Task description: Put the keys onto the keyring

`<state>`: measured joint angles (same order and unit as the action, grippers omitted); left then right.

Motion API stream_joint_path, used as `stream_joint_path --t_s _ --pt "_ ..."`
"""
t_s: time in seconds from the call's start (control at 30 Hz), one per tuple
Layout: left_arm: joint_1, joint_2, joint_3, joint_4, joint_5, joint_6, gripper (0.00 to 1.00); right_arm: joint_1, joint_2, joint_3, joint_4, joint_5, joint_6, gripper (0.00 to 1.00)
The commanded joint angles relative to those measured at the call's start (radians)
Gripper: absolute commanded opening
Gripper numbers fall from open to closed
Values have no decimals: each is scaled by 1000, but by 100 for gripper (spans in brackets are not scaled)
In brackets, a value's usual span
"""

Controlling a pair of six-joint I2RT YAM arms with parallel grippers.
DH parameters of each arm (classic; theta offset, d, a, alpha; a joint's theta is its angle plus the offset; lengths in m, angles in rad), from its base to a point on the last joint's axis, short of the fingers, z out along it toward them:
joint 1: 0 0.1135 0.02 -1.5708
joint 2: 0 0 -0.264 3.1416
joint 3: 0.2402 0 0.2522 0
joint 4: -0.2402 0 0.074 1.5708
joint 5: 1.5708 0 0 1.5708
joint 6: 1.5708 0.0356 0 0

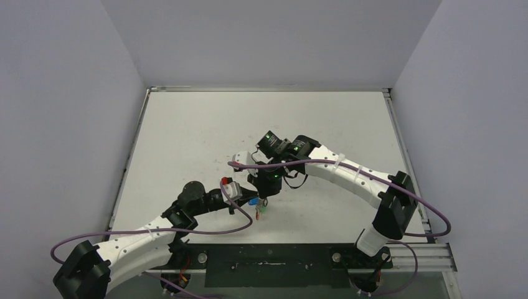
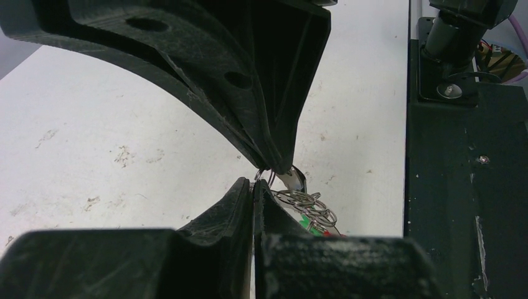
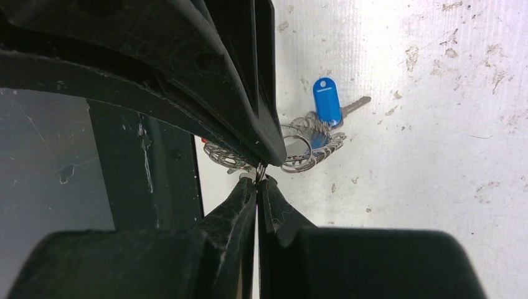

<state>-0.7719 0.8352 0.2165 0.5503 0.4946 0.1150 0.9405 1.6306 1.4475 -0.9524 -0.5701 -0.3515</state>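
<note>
Both grippers meet tip to tip low over the white table (image 1: 205, 131), near its front. In the left wrist view, my left gripper (image 2: 253, 183) is shut, with a strand of the silvery coiled keyring (image 2: 304, 204) at its tips. My right gripper (image 2: 278, 167) comes down from above onto the same strand. A green key head (image 2: 309, 223) and a red bit (image 2: 331, 234) show under the coil. In the right wrist view, my right gripper (image 3: 258, 176) is shut on the keyring (image 3: 306, 159), and a blue key (image 3: 327, 101) hangs from it.
A black base plate (image 1: 268, 261) runs along the near edge, in front of the grippers, also the base plate (image 2: 467, 187). The right arm's base (image 2: 454, 37) stands on it. Purple cables (image 1: 205, 232) loop beside both arms. Grey walls enclose the table.
</note>
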Motion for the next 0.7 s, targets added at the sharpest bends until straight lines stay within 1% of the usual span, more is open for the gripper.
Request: stream_joint_path --t_s 0.0,0.1,0.13,0.23,0.3,0.37,0.47,0.67 --pt "-8 -6 42 77 20 -10 0 8 -12 26 43 0 10 0" --pt "-8 -24 27 81 11 -17 0 0 -19 6 74 18 17 0" --pt "-9 -29 20 85 8 -21 0 -6 -25 -4 92 23 24 4" --pt "-8 -47 -4 106 2 -31 0 -36 -55 -44 157 7 41 17" --pt "-9 -58 -17 118 -5 -37 0 -59 -90 -89 221 -30 44 37" --pt "-7 -65 -25 121 -10 -40 0 -81 -153 -153 306 -79 38 45" --pt "-9 -76 -31 121 -13 -41 0 -114 -243 -264 448 -148 9 51" --pt "-10 -85 -33 116 -10 -43 0 -142 -378 -463 710 -269 -42 52"
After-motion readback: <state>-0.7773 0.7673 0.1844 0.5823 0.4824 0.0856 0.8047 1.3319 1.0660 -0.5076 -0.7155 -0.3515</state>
